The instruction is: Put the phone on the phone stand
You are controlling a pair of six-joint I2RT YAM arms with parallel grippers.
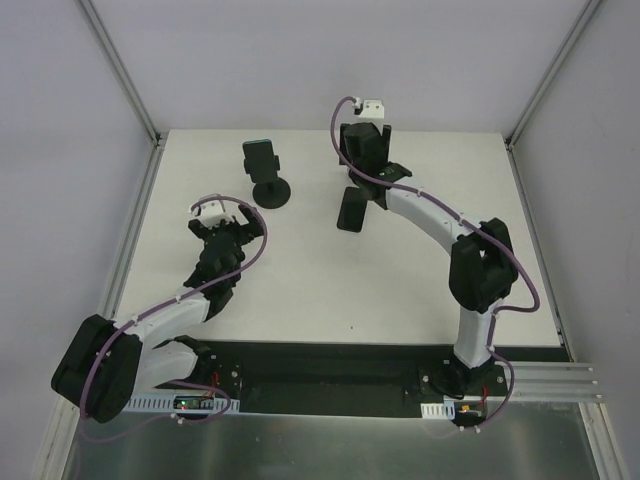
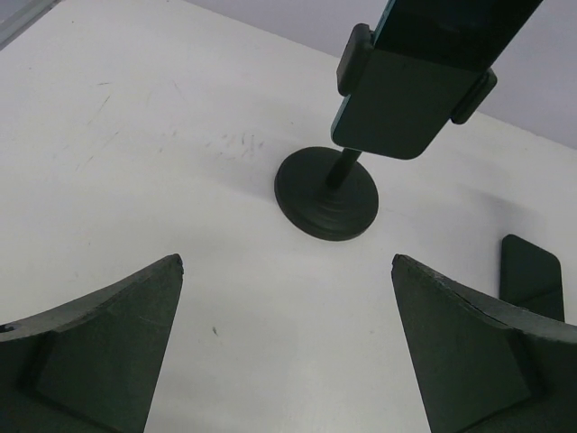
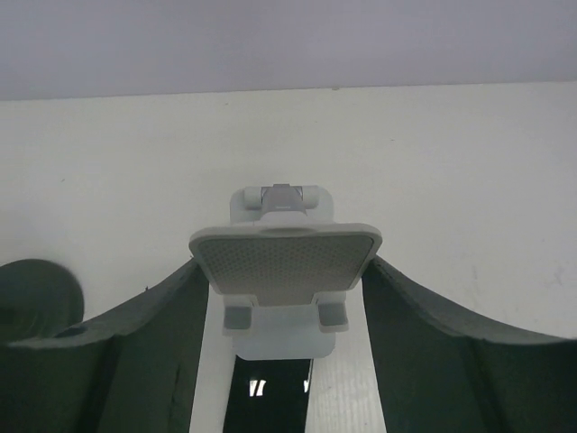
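No legible text, label, brand, number or sign is recorded on the phone stand (image 3: 284, 257), on the black holder (image 2: 326, 194), or on the phone (image 3: 270, 410) lying on the worktop, where two unreadable white glints are noted.

We find the phone (image 1: 350, 210) flat on the worktop (image 1: 400, 290), right of the round-based holder (image 1: 271, 190). Also right of the holder, the phone stand (image 3: 284, 257) is held up in our right gripper.

The phone stand (image 3: 285, 257) is showing matt silver-grey metal with a finely dotted face; the phone (image 3: 270, 406) is gleaming glossy black; the counter (image 3: 469, 180) is looking smooth, matt white.
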